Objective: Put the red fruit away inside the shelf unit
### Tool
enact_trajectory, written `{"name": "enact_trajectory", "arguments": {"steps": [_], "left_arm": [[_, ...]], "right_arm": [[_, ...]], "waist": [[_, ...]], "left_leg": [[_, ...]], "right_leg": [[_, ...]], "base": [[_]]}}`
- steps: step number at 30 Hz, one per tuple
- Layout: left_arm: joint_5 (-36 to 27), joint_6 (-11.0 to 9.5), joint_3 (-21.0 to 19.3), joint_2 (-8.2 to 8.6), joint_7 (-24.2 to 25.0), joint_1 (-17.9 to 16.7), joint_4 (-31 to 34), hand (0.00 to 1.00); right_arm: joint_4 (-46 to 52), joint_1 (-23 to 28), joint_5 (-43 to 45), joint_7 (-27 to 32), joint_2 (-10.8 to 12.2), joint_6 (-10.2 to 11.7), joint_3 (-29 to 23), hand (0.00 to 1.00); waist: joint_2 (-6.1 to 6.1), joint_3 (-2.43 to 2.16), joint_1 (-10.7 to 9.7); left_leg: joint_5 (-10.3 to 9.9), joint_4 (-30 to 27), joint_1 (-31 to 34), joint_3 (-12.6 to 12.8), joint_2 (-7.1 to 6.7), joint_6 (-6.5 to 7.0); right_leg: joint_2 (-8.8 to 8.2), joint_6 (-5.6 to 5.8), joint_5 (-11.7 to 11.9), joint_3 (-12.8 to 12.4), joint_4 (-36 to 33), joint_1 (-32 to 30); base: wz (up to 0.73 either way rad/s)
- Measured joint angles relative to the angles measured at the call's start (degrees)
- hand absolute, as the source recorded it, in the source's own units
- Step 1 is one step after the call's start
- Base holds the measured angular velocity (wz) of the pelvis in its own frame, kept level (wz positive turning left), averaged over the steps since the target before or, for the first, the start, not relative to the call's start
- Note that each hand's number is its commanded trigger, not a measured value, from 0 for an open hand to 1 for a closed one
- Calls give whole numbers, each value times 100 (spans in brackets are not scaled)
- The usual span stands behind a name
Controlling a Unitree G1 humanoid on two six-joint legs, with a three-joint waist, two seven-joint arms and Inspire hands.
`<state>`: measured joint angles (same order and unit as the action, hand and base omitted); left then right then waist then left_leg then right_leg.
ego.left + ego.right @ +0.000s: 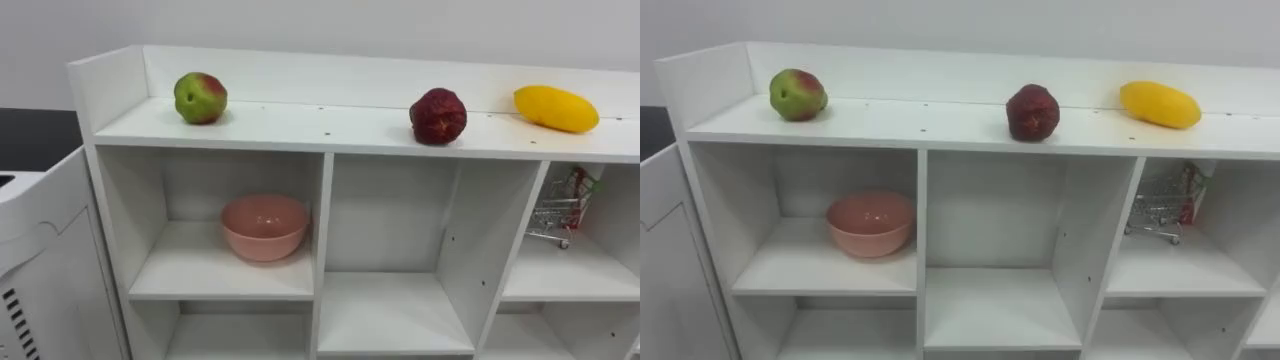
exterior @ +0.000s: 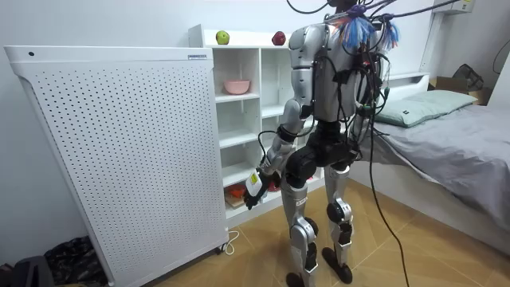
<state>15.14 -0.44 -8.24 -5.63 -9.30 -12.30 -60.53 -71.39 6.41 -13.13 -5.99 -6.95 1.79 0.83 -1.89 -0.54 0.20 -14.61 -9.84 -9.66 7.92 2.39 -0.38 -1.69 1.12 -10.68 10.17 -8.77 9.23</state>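
Pink bowl (image 1: 264, 227) sits below the apple (image 1: 200, 97). My left hand (image 2: 254, 186) hangs low; its grip is open. I'd reach up slowly.

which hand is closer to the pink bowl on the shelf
Left, probably. The left hand hangs low at thigh height before the closet, well below the pink bowl. The right one is hidden behind the torso, on the side away from the bowl.

- A green-red apple (image 1: 200, 97) stood at the left on the white closet's (image 1: 300, 128) top.
- A dark red fruit (image 1: 437, 116) stood further right.
- A yellow mango (image 1: 556, 108) lay rightmost.
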Motion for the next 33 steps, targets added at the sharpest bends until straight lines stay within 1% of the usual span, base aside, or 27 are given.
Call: {"name": "enact_trajectory", "arguments": {"steps": [3,5,9,13,16,20,23,25,26,27,28,29,30,33], "left_arm": [[25,13,-2,-9,-102,-54,-161,0],[80,57,12,-9,-129,-134,-230,0],[81,277,182,-19,-124,-305,-263,0],[101,414,189,-24,-95,-356,-262,0],[325,496,198,-36,9,-344,-241,0],[351,514,277,-40,40,-289,-253,0],[352,509,277,-34,40,-215,-252,0],[359,491,275,-35,37,-183,-231,0],[359,467,266,-38,37,-178,-208,0],[362,435,254,-43,37,-163,-186,0],[378,393,259,-55,34,-140,-186,0],[388,376,263,-63,30,-132,-185,0],[461,360,271,-79,25,-124,-165,0],[459,327,277,-94,-1,-81,-93,0]], "right_arm": [[6,26,-99,63,-2,-9,2,0],[6,34,-131,86,-6,-14,2,0],[-8,31,-243,130,-6,-49,16,0],[-13,27,-254,170,-5,-60,14,0],[-8,29,-257,257,-3,-63,17,0],[2,31,-437,395,2,-63,15,0],[83,25,-485,566,-8,-65,-9,0],[276,25,-486,695,-19,-70,-126,0],[473,11,-488,789,-21,-83,-268,0],[870,6,-478,921,-21,-123,-448,0],[1341,-26,-433,1097,-33,-121,-520,0],[1559,-59,-408,1179,-33,-107,-560,0],[1954,-139,-329,1329,-34,-25,-610,0],[3262,-239,-139,1692,-48,21,-674,0]], "waist": [[23,10,9],[28,14,-1],[58,31,3],[57,35,3],[57,37,2],[66,49,-10],[69,79,-14],[72,96,-32],[75,101,-50],[76,116,-71],[66,130,-96],[75,139,-118],[77,143,-143],[53,138,-156]], "left_leg": [[0,13,0,-6,7,0],[0,11,1,-12,7,0],[0,7,4,-8,8,-1],[0,-16,18,-18,9,-1],[0,-16,10,-8,8,0],[0,-48,6,-24,7,0],[0,-27,24,-31,8,0],[0,-27,29,-34,8,0],[0,-34,29,-25,7,0],[1,-31,26,-14,5,1],[1,-31,21,-8,1,2],[1,-33,21,-5,1,2],[1,-46,14,-4,1,2],[2,-41,15,-7,1,1]], "right_leg": [[15,-9,17,-21,-2,-9],[15,-9,17,-21,-3,-9],[15,-9,17,-32,2,-12],[15,-8,17,-37,14,-6],[14,-8,17,-59,13,-8],[11,-8,17,-51,12,0],[11,-8,16,-55,7,-8],[11,-8,17,-47,2,-11],[11,-8,17,-48,0,-14],[11,-8,17,-58,0,-15],[10,-8,17,-65,-1,-19],[10,-8,17,-68,2,-20],[14,-7,16,-76,4,-23],[15,-6,15,-78,13,-38]], "base": [[0],[0],[0],[0],[0],[0],[0],[0],[0],[-5],[-4],[-4],[0],[0]]}}
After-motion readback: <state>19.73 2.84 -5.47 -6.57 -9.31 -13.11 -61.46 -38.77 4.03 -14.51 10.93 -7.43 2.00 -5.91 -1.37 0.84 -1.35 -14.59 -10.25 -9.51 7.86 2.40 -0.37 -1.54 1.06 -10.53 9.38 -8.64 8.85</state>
